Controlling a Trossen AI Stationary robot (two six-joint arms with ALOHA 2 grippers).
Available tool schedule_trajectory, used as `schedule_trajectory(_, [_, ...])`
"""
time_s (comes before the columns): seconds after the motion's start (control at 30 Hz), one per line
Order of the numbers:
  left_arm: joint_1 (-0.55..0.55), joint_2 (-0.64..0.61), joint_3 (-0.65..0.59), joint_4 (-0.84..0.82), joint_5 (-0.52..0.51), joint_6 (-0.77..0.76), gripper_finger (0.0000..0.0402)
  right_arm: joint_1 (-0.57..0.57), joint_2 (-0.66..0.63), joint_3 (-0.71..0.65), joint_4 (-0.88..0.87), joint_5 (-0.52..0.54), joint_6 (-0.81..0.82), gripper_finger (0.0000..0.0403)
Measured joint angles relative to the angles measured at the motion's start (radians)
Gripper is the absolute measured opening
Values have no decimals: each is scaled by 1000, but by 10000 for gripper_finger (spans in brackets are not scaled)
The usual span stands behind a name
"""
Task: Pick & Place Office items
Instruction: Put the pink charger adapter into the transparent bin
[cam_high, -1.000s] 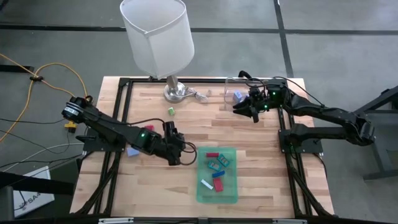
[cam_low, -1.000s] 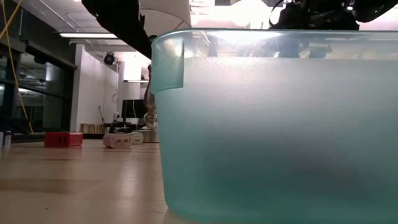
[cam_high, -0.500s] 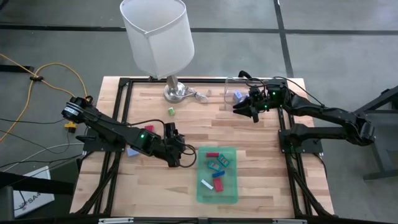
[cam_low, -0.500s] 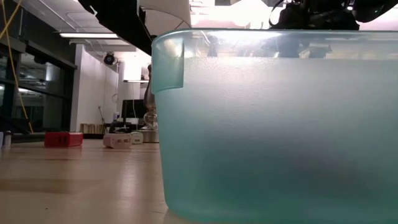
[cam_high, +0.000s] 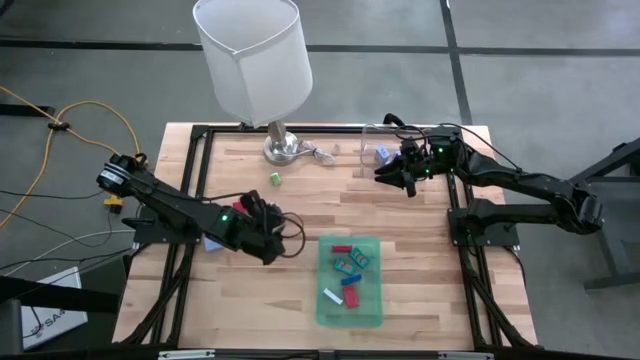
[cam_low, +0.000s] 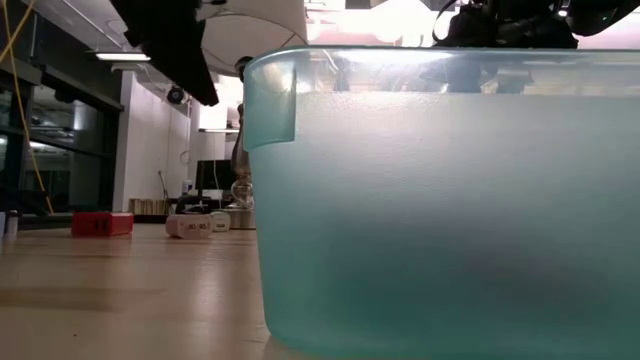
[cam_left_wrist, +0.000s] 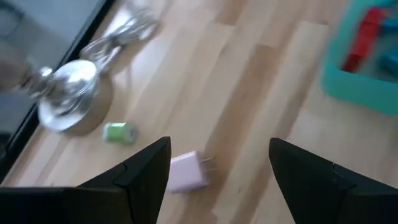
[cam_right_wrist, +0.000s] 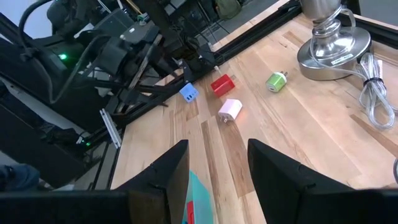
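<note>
Fingers (cam_left_wrist: 146, 177) of your left gripper (cam_left_wrist: 219, 152) stand spread wide with nothing between them. Beyond them a pale pink plug-shaped block (cam_left_wrist: 186, 172) lies loose on the wooden table (cam_high: 420, 260).

Your main risk is one finger landing on top of that block, or pushing it so that it skids. It lies nearer one finger than the other, so centre on it before you close. A small green cylindrical piece (cam_left_wrist: 119, 132) lies farther on, near the shiny metal lamp base (cam_left_wrist: 68, 106). A sweep that runs long could knock it against that base.

The flat green translucent tray (cam_high: 322, 300), with red, blue and white pieces in it, sits just at 3 o'clock of the left gripper. A careless swing could clip its rim.

Your left arm reaches in low from the table's 9 o'clock edge, its wrist aimed toward 3 to 4 o'clock. Your right gripper (cam_high: 395, 176) waits near 1 o'clock, beside the clear plastic container (cam_high: 368, 140). Its fingers are apart and empty.
</note>
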Motion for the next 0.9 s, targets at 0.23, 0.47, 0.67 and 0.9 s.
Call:
schedule_trajectory(0.23, [25, -6, 0, -26, 7, 12, 262, 0, 0, 0, 0, 0, 0, 150])
schedule_trajectory(0.47, [125, -63, 0, -27, 131, 137, 262, 0, 0, 0, 0, 0, 0, 150])
schedule_trajectory(0.67, [223, -117, 0, -27, 300, 337, 262, 0, 0, 0, 0, 0, 0, 150])
schedule_trajectory(0.9, [363, -193, -124, 108, 653, 613, 262, 0, 0, 0, 0, 0, 0, 150])
